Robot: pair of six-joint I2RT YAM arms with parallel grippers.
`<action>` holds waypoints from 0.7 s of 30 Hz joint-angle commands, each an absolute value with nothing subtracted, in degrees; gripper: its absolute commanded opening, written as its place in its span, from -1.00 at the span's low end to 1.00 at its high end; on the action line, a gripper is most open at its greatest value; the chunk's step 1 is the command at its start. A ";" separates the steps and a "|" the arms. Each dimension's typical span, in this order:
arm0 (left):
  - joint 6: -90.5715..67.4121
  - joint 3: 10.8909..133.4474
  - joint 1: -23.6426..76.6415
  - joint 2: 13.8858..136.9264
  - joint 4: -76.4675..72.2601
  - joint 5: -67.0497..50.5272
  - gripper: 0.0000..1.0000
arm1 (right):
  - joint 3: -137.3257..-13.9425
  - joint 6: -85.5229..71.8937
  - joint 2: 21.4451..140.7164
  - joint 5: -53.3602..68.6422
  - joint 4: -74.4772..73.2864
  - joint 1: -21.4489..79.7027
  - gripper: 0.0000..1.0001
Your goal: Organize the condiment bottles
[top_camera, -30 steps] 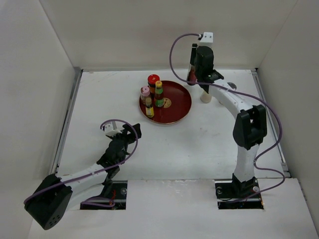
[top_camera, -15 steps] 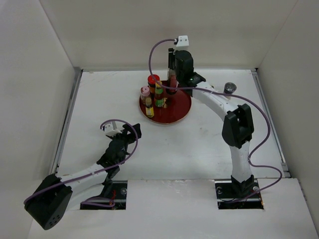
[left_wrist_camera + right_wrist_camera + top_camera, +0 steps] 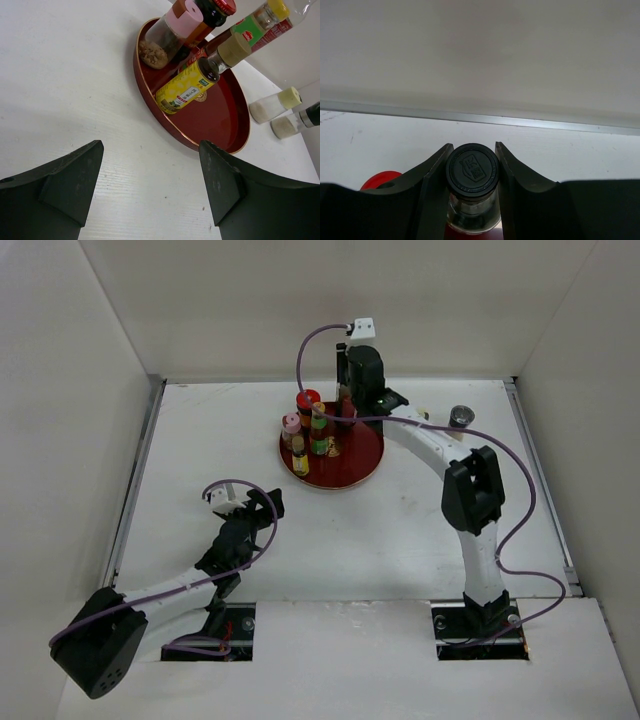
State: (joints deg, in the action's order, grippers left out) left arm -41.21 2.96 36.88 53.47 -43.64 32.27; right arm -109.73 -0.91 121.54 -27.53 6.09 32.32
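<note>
My right gripper (image 3: 351,358) is shut on the cap of the tall clear black-capped bottle (image 3: 472,168) and holds it upright over the back of the round red plate (image 3: 355,462). On the plate stand the red-capped (image 3: 308,397), pink-capped (image 3: 291,423), green-labelled yellow-capped (image 3: 319,426) and yellow-labelled (image 3: 300,460) bottles. The left wrist view shows the same group, with the yellow-labelled bottle nearest. The cream-capped bottle (image 3: 274,104) and the grey-capped one (image 3: 461,416) stand on the table right of the plate. My left gripper (image 3: 264,504) is open and empty near the front left.
White walls enclose the table on three sides, with a metal rail along the back edge (image 3: 520,121). The right arm (image 3: 430,445) reaches across above the cream-capped bottle, partly hiding it in the top view.
My right gripper carried the black-capped bottle left, from beside the cream-capped bottle to over the back of the plate. The left arm has not moved.
</note>
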 commanded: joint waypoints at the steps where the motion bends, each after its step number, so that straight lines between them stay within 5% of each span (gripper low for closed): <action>1: -41.75 3.69 36.96 53.35 -47.02 31.55 0.53 | -110.22 -1.67 120.93 -28.92 16.52 33.09 -0.31; 11: -41.66 3.60 37.13 53.26 -47.11 31.20 0.53 | -104.33 -2.55 120.24 -29.53 19.25 34.06 -0.22; 16: -41.66 3.52 37.04 53.00 -47.11 31.11 0.53 | -101.34 -3.51 118.04 -29.79 20.21 34.23 0.34; 21: -41.57 3.69 36.96 53.17 -47.11 30.85 0.53 | -99.41 -5.09 113.66 -30.76 19.34 34.41 0.61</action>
